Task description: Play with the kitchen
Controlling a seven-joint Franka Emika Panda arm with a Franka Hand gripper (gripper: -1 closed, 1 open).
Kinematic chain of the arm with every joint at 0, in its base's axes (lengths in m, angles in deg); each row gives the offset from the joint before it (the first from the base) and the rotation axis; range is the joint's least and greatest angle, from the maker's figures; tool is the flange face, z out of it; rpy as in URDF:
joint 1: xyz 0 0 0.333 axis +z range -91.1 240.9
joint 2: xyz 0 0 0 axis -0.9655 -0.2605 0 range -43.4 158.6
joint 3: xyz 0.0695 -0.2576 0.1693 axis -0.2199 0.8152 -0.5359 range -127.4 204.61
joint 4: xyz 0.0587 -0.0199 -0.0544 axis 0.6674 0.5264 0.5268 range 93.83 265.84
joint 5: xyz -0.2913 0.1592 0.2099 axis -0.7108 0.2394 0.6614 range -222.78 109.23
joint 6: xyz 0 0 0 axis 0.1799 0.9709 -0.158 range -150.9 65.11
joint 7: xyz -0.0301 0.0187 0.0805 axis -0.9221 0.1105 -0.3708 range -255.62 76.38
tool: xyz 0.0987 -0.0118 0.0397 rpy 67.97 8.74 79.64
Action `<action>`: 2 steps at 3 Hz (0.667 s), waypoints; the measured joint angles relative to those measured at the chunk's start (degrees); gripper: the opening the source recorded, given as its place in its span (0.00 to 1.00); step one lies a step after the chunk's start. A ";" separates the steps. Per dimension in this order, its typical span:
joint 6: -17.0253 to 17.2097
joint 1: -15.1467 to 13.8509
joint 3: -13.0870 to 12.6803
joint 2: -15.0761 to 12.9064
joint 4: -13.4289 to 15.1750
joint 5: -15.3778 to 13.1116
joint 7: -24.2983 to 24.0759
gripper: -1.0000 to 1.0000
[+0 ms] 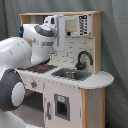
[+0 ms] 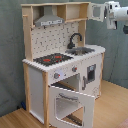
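Steel sink (image 1: 70, 75) of the kitchen (image 2: 60, 70)

It looks like a lab or test room: a grey curtain (image 1: 115, 40) hangs behind, and the wooden floor (image 2: 112, 107) is bare.

Grey backdrop curtain (image 2: 11, 60), wooden floor (image 2: 112, 107).

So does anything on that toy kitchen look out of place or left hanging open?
Yes: the kitchen's oven door hangs open, swung outward below the hob in the second exterior view. Nothing looks spilled or broken.
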 joint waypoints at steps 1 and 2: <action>-1.73 0.00 -1.61 -4.94 -3.77 0.00 0.00 0.00; -3.49 0.01 -3.36 -9.22 -7.07 0.04 -0.03 0.00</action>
